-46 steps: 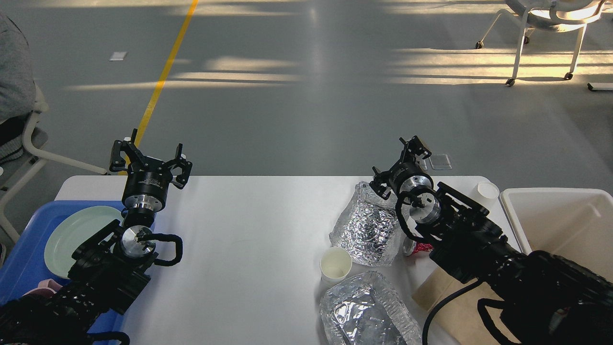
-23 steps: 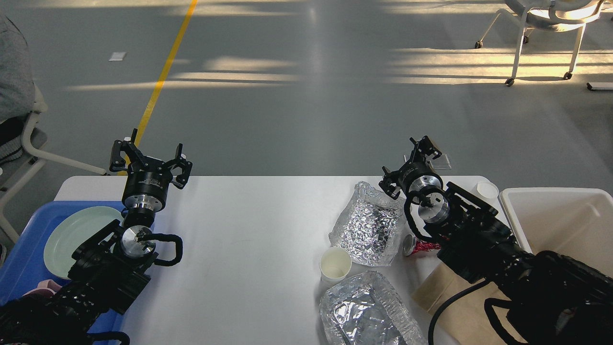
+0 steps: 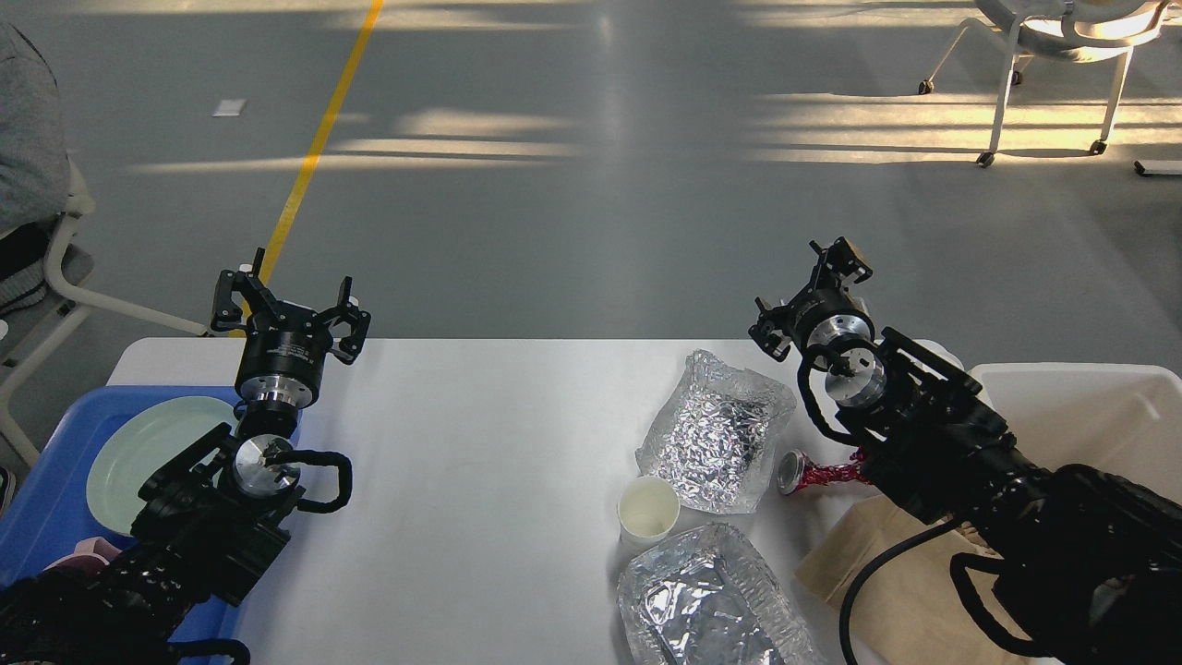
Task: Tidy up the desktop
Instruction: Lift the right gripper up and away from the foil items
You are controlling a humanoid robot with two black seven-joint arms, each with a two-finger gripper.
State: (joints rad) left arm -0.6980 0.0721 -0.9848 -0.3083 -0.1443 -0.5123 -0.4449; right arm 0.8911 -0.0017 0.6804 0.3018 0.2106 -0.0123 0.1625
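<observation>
Desk (image 3: 480,443), directly ahead, carries crumpled foil (image 3: 716,439), cup (image 3: 646,508), can (image 3: 794,471). Left tool (image 3: 288,309) splayed, empty; right tool (image 3: 813,296) open, empty. Risk: right forearm sweeping low could knock the can rolling.

Blue tray (image 3: 37,480) holding a green plate (image 3: 148,443); paper cup (image 3: 646,511) beside crumpled foil (image 3: 716,439).

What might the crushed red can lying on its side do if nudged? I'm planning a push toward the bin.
The can lies on its side on the desktop, so it may roll. Its crumpled body suggests a wobbly, uneven roll. It looks light, probably skidding easily on the smooth white surface.
</observation>
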